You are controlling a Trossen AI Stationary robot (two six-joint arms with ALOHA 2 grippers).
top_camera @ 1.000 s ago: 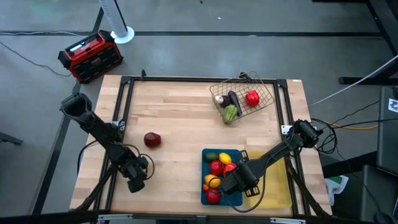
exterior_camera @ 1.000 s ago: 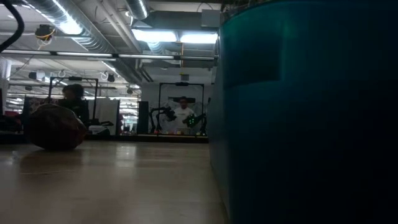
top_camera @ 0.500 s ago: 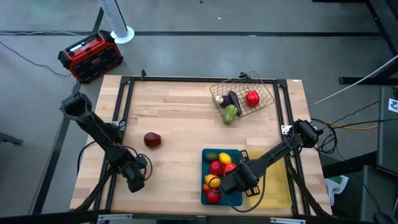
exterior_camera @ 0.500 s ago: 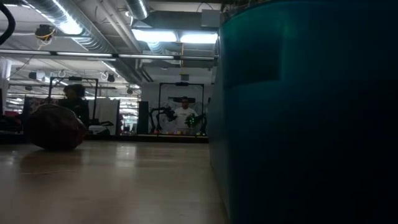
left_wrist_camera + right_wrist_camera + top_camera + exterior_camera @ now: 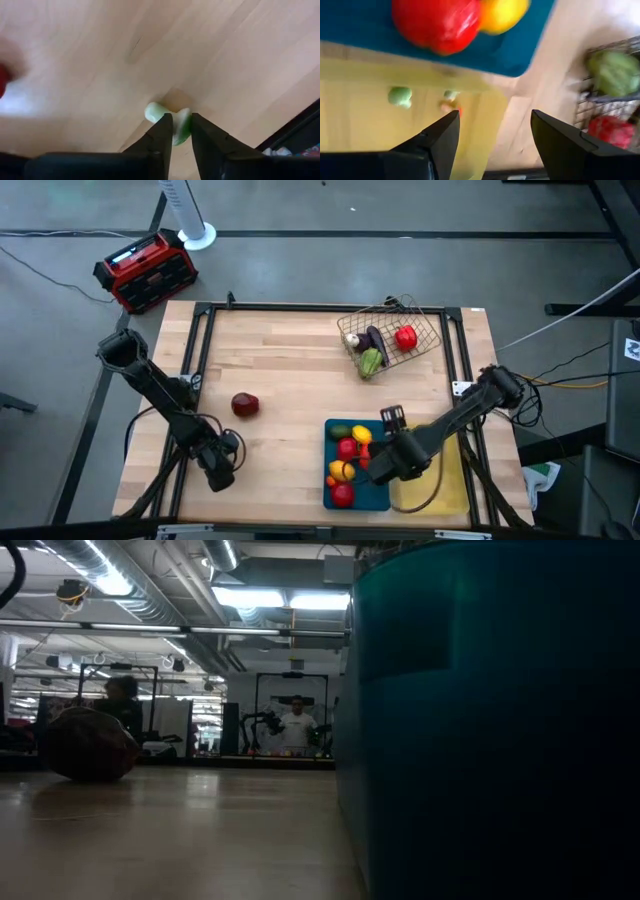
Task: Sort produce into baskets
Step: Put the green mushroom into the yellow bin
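My left gripper (image 5: 222, 476) is low over the table's near left part, shut on a small pale green piece of produce (image 5: 156, 111) that lies on the wood. My right gripper (image 5: 392, 418) is open and empty, above the seam between the blue tray (image 5: 376, 498) and the pale yellow tray (image 5: 445, 490). The blue tray holds several red, yellow, orange and green pieces (image 5: 347, 448). The yellow tray holds small green bits (image 5: 400, 96). The wire-mesh basket (image 5: 428, 328) at the far right holds purple, green and red produce. A dark red piece (image 5: 244, 404) rests on the table. My left gripper pinches the green piece's darker green end (image 5: 181, 131) between its two fingers, coming from above and pointing down. The pale end sticks out past the fingers. The piece lies on the table top.
A red-and-black box (image 5: 145, 270) stands on the floor beyond the table's far left corner. In the low view the blue tray's wall (image 5: 480, 720) fills the right half, and the dark red piece (image 5: 88, 745) shows at the left. People stand far back in the room.
My right gripper has come up from the near part of the blue tray and gone toward the table's far edge; it still points mostly down. My left gripper has stayed almost where it was.
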